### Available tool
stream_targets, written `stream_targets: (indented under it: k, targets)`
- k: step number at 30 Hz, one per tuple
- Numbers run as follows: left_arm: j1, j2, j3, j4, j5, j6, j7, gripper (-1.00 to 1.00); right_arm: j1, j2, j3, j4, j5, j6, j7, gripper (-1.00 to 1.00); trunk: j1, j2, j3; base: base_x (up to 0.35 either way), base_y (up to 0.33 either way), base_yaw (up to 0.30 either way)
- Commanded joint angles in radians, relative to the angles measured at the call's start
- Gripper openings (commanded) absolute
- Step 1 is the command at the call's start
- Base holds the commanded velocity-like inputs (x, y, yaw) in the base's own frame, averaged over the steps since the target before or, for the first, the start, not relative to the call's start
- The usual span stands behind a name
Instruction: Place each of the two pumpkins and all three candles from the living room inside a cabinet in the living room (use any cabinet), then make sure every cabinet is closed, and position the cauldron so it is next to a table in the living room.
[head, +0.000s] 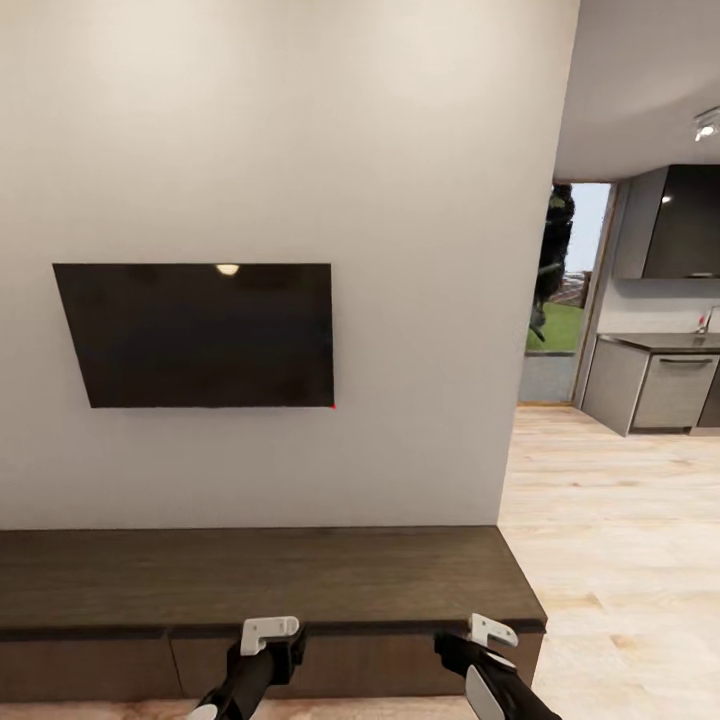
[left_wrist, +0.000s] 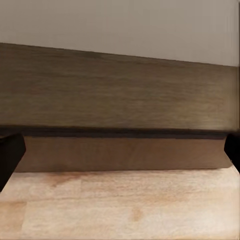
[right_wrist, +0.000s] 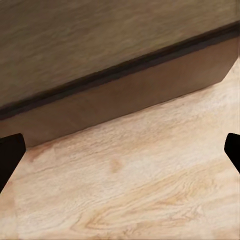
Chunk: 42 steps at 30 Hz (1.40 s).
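**Squarely before the cabinet, with both grippers free**

Right now we face the cabinet, the long low dark-brown unit running along the white wall under the dark television. Its top is bare as far as we can see, and its flat drawer fronts look flush and closed. No pumpkin, candle, cauldron or glass-topped table is visible to us here, so we judge this a moment between fetching and stowing rather than a placing.

Our left gripper and right gripper hang low in the head view, just in front of the cabinet's upper edge and apart from each other. Through the left wrist view we see the cabinet front on above the pale wood floor, with dark fingertips at both edges of the picture; the right wrist view shows the cabinet at a slant, with fingertips likewise far apart. So both sets of jaws stand wide and hold nothing.

To do this step well, we should first check every drawer front along the unit, since the far left end runs out of the head view. With no handles, opening a drawer probably calls for hooking a finger in the dark gap under the top. To our right the floor opens toward a kitchen, which is outside the living room.
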Motion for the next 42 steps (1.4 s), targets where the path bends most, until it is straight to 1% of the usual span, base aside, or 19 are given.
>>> stream_targets:
  k: [1, 5, 12, 18, 27, 29, 30, 31, 33, 34, 35, 36, 37, 38, 40, 42]
  targets:
    - [0.013, 0.0, 0.001, -0.029, 0.006, 0.011, -0.006, 1.0, 0.0, -0.001, 0.0, 0.001, -0.01, 0.004, -0.005, 1.0, 0.004, -0.008, -0.005, 0.0, 0.0, 0.0]
    - [0.031, 0.0, 0.001, -0.067, 0.008, 0.017, -0.009, 1.0, 0.0, -0.014, -0.009, 0.018, -0.01, 0.003, -0.007, 1.0, 0.019, -0.036, -0.017, 0.0, 0.0, 0.0]
    - [0.046, 0.0, 0.001, -0.096, 0.008, 0.018, -0.009, 1.0, 0.0, -0.023, -0.029, 0.045, -0.011, -0.002, -0.008, 1.0, 0.046, -0.085, -0.039, 0.0, 0.0, 0.0]
    - [0.06, 0.0, 0.001, -0.113, 0.009, 0.014, -0.009, 1.0, 0.0, -0.027, -0.047, 0.066, -0.012, -0.008, -0.007, 1.0, 0.069, -0.127, -0.058, 0.0, 0.0, 0.0]
    - [0.064, 0.0, 0.001, -0.117, 0.008, 0.009, -0.009, 1.0, -0.002, -0.03, -0.053, 0.062, -0.014, -0.005, -0.001, 1.0, 0.104, -0.19, -0.086, 0.0, 0.0, 0.0]
    - [0.064, 0.0, 0.001, -0.117, 0.008, 0.009, -0.009, 1.0, -0.004, -0.033, -0.072, 0.061, -0.035, -0.002, 0.02, 1.0, 0.111, -0.204, -0.093, 0.0, 0.0, 0.0]
    - [0.063, 0.0, 0.001, -0.117, 0.008, 0.009, -0.009, 1.0, -0.005, -0.034, -0.088, 0.062, -0.055, -0.001, 0.041, 1.0, 0.115, -0.211, -0.096, 0.0, 0.0, 0.0]
    - [0.064, 0.0, 0.001, -0.117, 0.008, 0.009, -0.009, 1.0, -0.005, -0.042, -0.121, 0.063, -0.103, 0.001, 0.114, 1.0, 0.119, -0.218, -0.099, 0.0, 0.0, 0.0]
    - [0.064, 0.0, 0.001, -0.116, 0.008, 0.008, -0.009, 1.0, -0.004, -0.064, -0.147, 0.066, -0.149, 0.003, 0.235, 1.0, 0.127, -0.232, -0.105, 0.0, 0.0, 0.0]
    - [0.064, 0.0, 0.0, -0.116, 0.008, 0.008, -0.009, 1.0, -0.003, -0.103, -0.167, 0.078, -0.185, 0.007, 0.392, 1.0, 0.131, -0.239, -0.108, 0.0, 0.0, 0.0]
    - [0.064, 0.0, 0.0, -0.116, 0.008, 0.008, -0.009, 1.0, -0.002, -0.125, -0.175, 0.091, -0.2, 0.011, 0.473, 1.0, 0.134, -0.246, -0.111, 0.0, 0.0, 0.0]
    - [0.064, 0.0, 0.0, -0.116, 0.008, 0.008, -0.009, 1.0, -0.002, -0.167, -0.188, 0.133, -0.225, 0.021, 0.627, 1.0, 0.138, -0.253, -0.115, 0.0, 0.0, 0.0]
    - [0.064, 0.0, 0.0, -0.116, 0.008, 0.008, -0.009, 1.0, -0.001, -0.184, -0.195, 0.158, -0.237, 0.025, 0.688, 1.0, 0.142, -0.26, -0.118, 0.0, 0.0, 0.0]
    - [0.064, 0.0, 0.0, -0.116, 0.008, 0.008, -0.009, 1.0, -0.001, -0.21, -0.213, 0.203, -0.263, 0.028, 0.778, 1.0, 0.146, -0.267, -0.121, 0.0, 0.0, 0.0]
    - [0.064, 0.0, 0.0, -0.116, 0.008, 0.007, -0.009, 1.0, -0.001, -0.229, -0.237, 0.244, -0.287, 0.029, 0.853, 1.0, 0.154, -0.281, -0.127, 0.0, 0.0, 0.0]
    - [0.064, 0.0, 0.0, -0.116, 0.008, 0.007, -0.009, 1.0, -0.001, -0.238, -0.249, 0.266, -0.3, 0.028, 0.886, 1.0, 0.161, -0.295, -0.133, 0.0, 0.0, 0.0]
